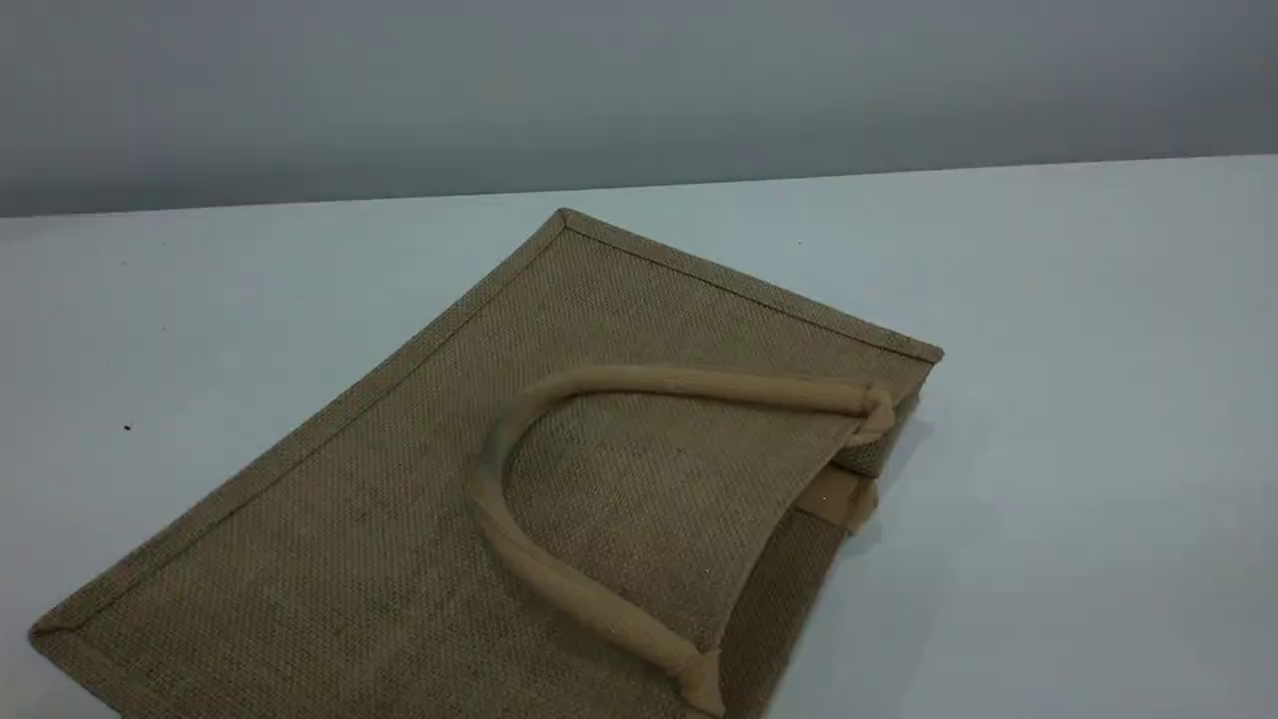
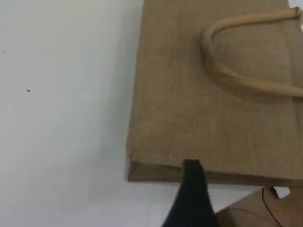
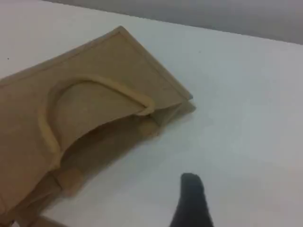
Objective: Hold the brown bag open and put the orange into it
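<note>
The brown bag (image 1: 399, 519) lies flat on the white table (image 1: 1078, 399), its mouth toward the right of the scene view. Its upper beige loop handle (image 1: 539, 569) rests folded back on the top face. The orange is out of view. Neither arm shows in the scene view. In the left wrist view one dark fingertip (image 2: 191, 172) of my left gripper hovers over the bag's (image 2: 189, 109) bound edge with nothing in it. In the right wrist view my right gripper's fingertip (image 3: 191, 187) is over bare table, right of the bag's (image 3: 94, 61) slightly gaping mouth, holding nothing.
The table's far edge (image 1: 639, 188) meets a grey wall. A brown flat surface with a thin dark wire (image 2: 258, 210) shows at the bottom right of the left wrist view. Bare tabletop lies left and right of the bag.
</note>
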Controlling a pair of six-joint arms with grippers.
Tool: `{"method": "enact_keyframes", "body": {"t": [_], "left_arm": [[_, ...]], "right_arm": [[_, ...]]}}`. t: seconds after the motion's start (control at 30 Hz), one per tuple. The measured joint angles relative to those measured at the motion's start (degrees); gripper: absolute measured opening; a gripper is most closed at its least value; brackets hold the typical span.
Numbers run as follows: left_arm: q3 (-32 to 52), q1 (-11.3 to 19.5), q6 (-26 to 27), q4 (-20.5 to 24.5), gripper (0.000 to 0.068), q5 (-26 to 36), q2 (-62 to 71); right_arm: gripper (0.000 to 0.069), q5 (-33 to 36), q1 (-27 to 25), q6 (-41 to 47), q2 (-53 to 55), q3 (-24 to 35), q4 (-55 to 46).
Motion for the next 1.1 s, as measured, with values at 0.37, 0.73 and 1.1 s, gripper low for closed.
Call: {"method": "enact_keyframes", "body": {"t": [0.37,0.73,1.1], "left_arm": [[0.0,0.0,0.06,-0.15,0.0499,-0.11,0.0],[0.0,0.9,0.06,-0.48,0.0499,-0.11,0.0],[0.0,17.66,0.06,-1.0,0.0499,-0.11,-0.92]], "right_arm": [[0.0459,0.0,-9.02,0.0,0.0,0.0,0.13],[0.0459,0.0,-17.71,-0.06,0.0,0.0,0.18],[0.0459,0.0,-21.14,0.01,0.0,0.0,0.38]]}}
